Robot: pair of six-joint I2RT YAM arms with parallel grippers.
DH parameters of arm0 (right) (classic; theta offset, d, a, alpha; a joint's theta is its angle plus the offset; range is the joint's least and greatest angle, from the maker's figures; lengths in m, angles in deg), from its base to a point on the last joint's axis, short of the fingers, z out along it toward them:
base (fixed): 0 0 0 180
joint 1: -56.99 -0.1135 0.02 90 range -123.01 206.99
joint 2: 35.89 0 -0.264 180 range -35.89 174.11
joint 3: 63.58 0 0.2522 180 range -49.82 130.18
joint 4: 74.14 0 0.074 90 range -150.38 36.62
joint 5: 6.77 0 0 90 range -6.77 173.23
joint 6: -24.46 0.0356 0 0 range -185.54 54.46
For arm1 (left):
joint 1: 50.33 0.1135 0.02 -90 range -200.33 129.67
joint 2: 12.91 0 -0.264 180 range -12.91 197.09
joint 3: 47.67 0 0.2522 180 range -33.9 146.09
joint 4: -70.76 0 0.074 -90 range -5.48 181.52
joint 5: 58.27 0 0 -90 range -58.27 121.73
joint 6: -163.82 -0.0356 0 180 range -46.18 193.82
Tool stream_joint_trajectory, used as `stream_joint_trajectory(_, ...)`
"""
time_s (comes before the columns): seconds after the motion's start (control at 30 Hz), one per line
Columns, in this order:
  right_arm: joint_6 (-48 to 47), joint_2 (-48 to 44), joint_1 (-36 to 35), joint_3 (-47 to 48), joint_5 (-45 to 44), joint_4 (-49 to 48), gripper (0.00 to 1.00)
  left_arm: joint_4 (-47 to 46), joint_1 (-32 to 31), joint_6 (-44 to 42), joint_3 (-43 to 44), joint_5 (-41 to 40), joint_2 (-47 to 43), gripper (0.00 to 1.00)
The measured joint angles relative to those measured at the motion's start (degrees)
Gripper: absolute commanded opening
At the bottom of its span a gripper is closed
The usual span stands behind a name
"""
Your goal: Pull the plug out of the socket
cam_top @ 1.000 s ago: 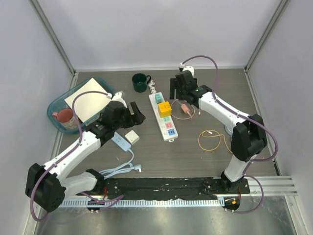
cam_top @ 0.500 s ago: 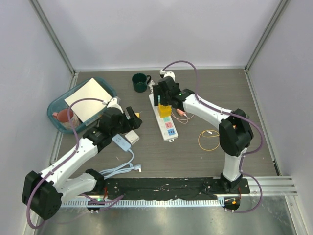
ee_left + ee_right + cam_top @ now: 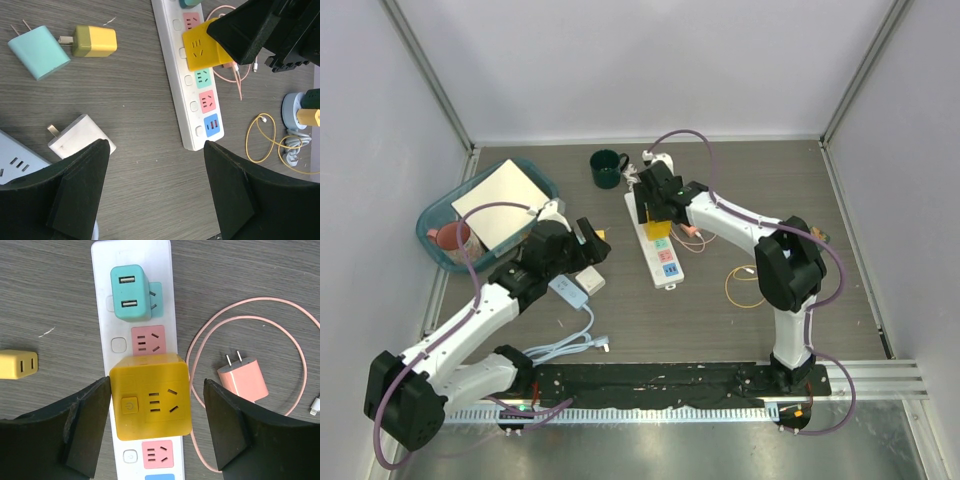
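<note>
A white power strip (image 3: 665, 262) lies mid-table, running away from me. A yellow cube plug (image 3: 150, 394) sits in it, and a teal USB plug (image 3: 131, 300) sits in a socket further along. My right gripper (image 3: 156, 385) is open just above the strip, one finger on each side of the yellow cube without touching it; it also shows in the top view (image 3: 653, 203). My left gripper (image 3: 156, 147) is open and empty over the loose adapters left of the strip's near end (image 3: 202, 132).
A pink charger (image 3: 245, 381) with its pink cable lies right of the strip. A loose teal charger (image 3: 39, 51), a small yellow adapter (image 3: 94, 41) and a white adapter (image 3: 80, 135) lie left. A green mug (image 3: 607, 168), a teal tray (image 3: 438, 252) and a yellow cable coil (image 3: 750, 285) are around.
My right arm has swung left from beside the pink charger to over the yellow cube plug. My left gripper has shifted slightly toward me and stays open.
</note>
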Motion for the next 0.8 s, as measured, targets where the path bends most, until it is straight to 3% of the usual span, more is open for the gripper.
stream_joint_trajectory(0.2,0.0,0.7,0.0,0.1,0.1,0.2,0.77,-2.3,0.0,1.5,-1.0,0.3,0.9,0.79)
stream_joint_trajectory(0.27,0.0,1.2,0.0,0.1,0.3,0.4,0.71,-2.9,0.0,2.4,-1.0,0.4,2.8,0.78)
stream_joint_trajectory(0.3,0.0,1.5,0.0,0.1,0.4,0.5,0.61,-3.3,0.0,2.7,-1.0,0.6,4.2,0.76)
stream_joint_trajectory(0.33,0.3,1.8,0.0,0.1,0.7,0.4,0.4,-3.9,0.0,3.0,-1.0,1.1,6.1,0.75)
stream_joint_trajectory(0.43,0.2,2.0,-0.1,0.2,0.6,0.7,0.17,-5.8,0.0,4.2,-1.0,3.1,10.9,0.7)
stream_joint_trajectory(0.8,1.5,2.0,-0.1,0.3,0.5,0.7,0.06,-30.6,-1.4,14.0,-0.4,15.4,36.4,0.55)
